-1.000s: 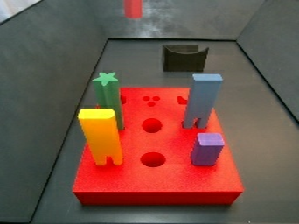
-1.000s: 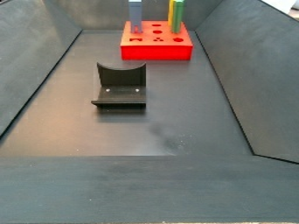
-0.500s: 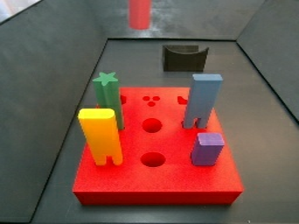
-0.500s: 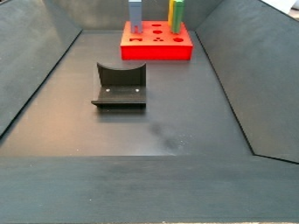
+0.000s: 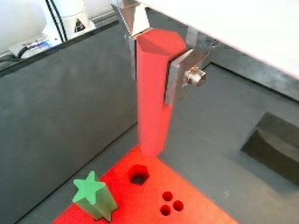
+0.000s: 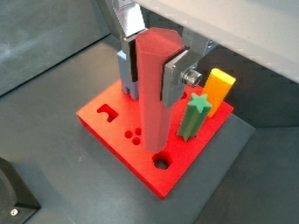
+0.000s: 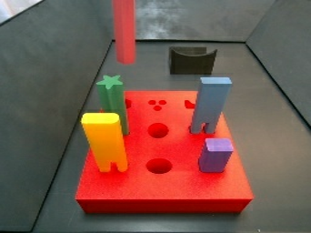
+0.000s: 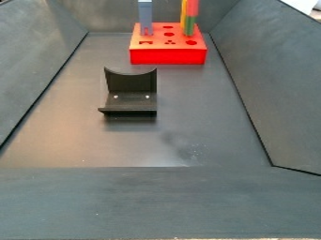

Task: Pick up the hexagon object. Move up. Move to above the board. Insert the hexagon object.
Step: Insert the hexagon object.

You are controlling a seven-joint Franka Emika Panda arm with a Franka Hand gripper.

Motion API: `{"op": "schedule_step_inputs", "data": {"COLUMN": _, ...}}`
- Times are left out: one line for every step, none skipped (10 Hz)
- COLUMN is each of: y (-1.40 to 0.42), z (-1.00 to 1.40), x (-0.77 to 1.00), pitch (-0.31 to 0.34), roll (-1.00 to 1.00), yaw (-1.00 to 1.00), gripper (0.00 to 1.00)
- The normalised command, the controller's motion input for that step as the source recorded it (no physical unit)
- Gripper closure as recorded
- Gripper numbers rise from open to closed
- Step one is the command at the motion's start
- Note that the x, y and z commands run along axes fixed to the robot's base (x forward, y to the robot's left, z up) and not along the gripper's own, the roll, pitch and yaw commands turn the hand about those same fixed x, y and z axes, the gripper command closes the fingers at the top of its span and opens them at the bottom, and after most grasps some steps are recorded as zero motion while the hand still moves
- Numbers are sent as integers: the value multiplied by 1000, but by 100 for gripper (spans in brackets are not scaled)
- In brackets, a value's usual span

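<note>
The gripper [image 5: 156,54] is shut on the top of the hexagon object [image 5: 152,105], a slim red rod that hangs upright. It shows in both wrist views, with silver fingers [image 6: 176,74] on two opposite faces of the rod [image 6: 152,105]. The rod's lower end hangs over the red board [image 6: 111,131], close to a small hexagonal hole [image 6: 160,160] near the green star peg [image 6: 197,118]. In a side view the rod [image 7: 124,32] hangs in the air beyond the board [image 7: 183,196], and the gripper itself is out of frame.
The board bears a yellow peg [image 7: 105,141], a green star peg [image 7: 112,105], a blue arch peg [image 7: 213,103] and a short purple peg [image 7: 216,155]. The dark fixture [image 7: 191,60] stands on the floor behind the board. Grey walls enclose the floor.
In the side view the rod has come lower and a little to the left, so more of it shows. The pegs and board have not moved.
</note>
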Motion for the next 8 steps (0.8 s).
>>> {"op": "schedule_step_inputs", "data": {"y": 26, "z": -466, "x": -103, "pitch": -10, "roll": 10, "yaw": 0, "gripper": 100}}
{"op": "schedule_step_inputs", "data": {"y": 9, "z": -586, "x": -80, "pitch": -83, "roll": 0, "yaw": 0, "gripper": 100}}
{"op": "schedule_step_inputs", "data": {"y": 0, "z": -623, "x": 0, "pitch": -151, "roll": 0, "yaw": 0, "gripper": 100}}
{"op": "schedule_step_inputs", "data": {"y": 0, "z": -520, "x": 114, "pitch": -157, "roll": -86, "yaw": 0, "gripper": 100}}
{"op": "schedule_step_inputs", "data": {"y": 0, "z": -334, "x": 209, "pitch": -129, "roll": -146, "yaw": -29, "gripper": 100}}
{"op": "schedule_step_inputs", "data": {"y": 0, "z": -249, "x": 0, "pitch": -110, "roll": -57, "yaw": 0, "gripper": 100}}
{"op": "schedule_step_inputs", "data": {"y": -63, "z": -106, "x": -160, "pitch": -87, "roll": 0, "yaw": 57, "gripper": 100}}
{"op": "schedule_step_inputs", "data": {"y": -163, "z": -97, "x": -203, "pitch": -104, "roll": 11, "yaw": 146, "gripper": 100}}
